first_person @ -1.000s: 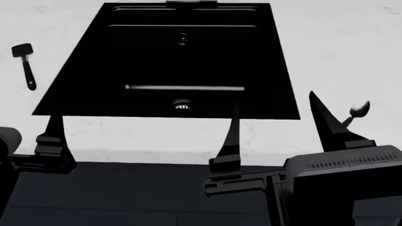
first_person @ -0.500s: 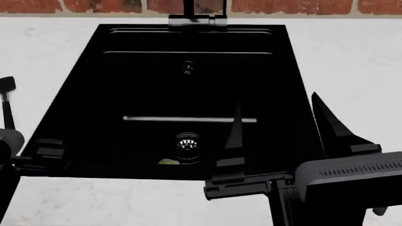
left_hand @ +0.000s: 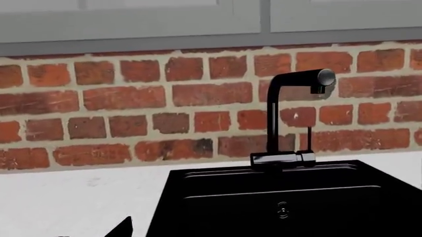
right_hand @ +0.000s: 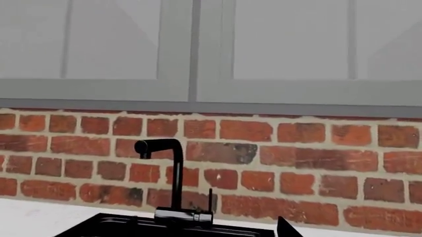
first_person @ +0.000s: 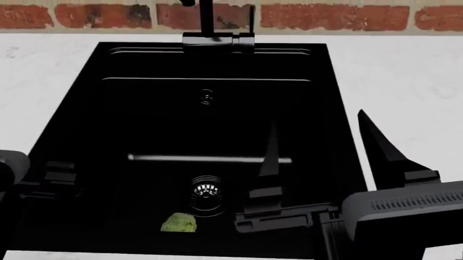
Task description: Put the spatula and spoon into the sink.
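Showing both arms held over the near part of the sink [first_person: 79,108], with neither spatula nor spoon to be seen in any view.

Nearest, the right pincer [first_person: 322,149] is seen with its two dark fingers spread wide and nothing between them; of the left pincer [first_person: 58,173] only part shows at the near left rim, so its state cannot be told. Below them a green floret [first_person: 179,222] lies just beside the drain [first_person: 206,190]. Beyond, the overflow [first_person: 207,97] and the faucet [first_person: 217,39] stand before the brick wall [first_person: 333,16]. The step in hand is judged to be locating a utensil; a turn toward the white worktop [first_person: 405,81] flanking the basin is called for. Open room is left above the basin, bounded by faucet and wall.
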Motion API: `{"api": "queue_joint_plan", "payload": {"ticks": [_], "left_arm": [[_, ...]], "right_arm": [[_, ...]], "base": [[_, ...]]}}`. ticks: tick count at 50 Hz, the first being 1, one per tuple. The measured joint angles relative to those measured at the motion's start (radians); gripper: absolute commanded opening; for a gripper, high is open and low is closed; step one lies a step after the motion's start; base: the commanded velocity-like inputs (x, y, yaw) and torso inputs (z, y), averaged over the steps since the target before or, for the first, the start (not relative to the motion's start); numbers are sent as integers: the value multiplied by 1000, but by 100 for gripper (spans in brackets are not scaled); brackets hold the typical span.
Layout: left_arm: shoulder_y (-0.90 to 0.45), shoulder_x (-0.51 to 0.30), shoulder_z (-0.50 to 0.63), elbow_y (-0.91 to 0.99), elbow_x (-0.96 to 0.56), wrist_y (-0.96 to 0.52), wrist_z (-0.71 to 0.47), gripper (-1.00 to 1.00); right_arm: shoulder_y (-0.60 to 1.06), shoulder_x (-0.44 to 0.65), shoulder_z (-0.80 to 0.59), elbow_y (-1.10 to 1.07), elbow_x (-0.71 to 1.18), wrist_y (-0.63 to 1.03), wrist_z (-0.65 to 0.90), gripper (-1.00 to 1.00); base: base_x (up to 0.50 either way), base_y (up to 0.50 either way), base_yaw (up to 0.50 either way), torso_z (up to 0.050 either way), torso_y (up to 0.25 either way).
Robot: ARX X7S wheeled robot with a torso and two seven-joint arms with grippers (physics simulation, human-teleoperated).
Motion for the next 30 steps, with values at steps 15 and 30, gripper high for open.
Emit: {"api": "queue_joint_plan", "payload": {"ticks": [15, 30], "left_arm": [[-2, -4, 3, 2, -9, -2, -6, 100], [-1, -7, 8, 5, -17, -6, -14, 100]], "right_arm": [[3, 7, -4, -5, 15, 3, 6, 100], [-5, 11, -2, -6, 30, -8, 12, 100]], "base": [[314, 0, 0, 0, 0], [0, 0, 0, 0, 0]]}}
